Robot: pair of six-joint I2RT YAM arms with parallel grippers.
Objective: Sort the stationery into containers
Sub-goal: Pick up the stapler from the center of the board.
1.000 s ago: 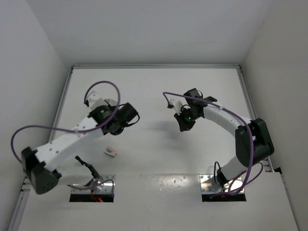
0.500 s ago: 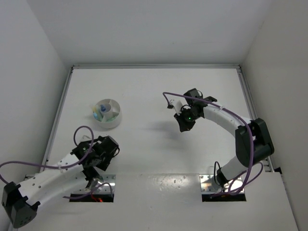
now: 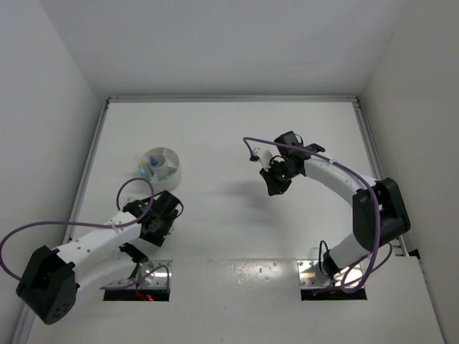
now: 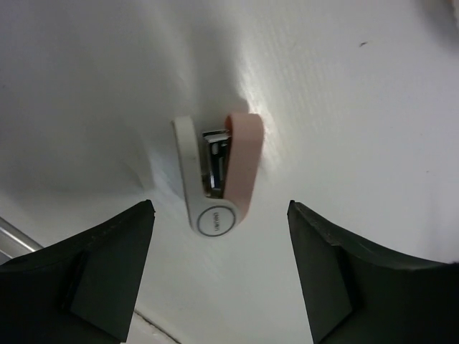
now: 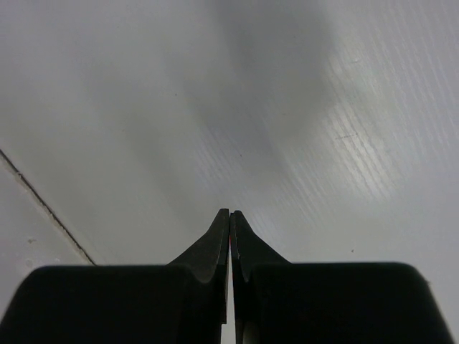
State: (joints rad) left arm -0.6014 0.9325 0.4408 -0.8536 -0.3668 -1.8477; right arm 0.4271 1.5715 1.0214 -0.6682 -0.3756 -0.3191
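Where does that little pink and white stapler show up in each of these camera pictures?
Left wrist: the pink-and-white plastic stapler lies mid-picture on the white table, framed by the open left gripper.
Top external: barely visible; the left gripper hangs over its spot, lower left.
Right wrist: not in it.
Shared landmark: the left gripper, in the top and left wrist views.

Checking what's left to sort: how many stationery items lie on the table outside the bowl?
1. A pink-and-white stapler lies beneath the left gripper, its end between the open jaws; the top view hides most of it. Others may be hidden from these views.
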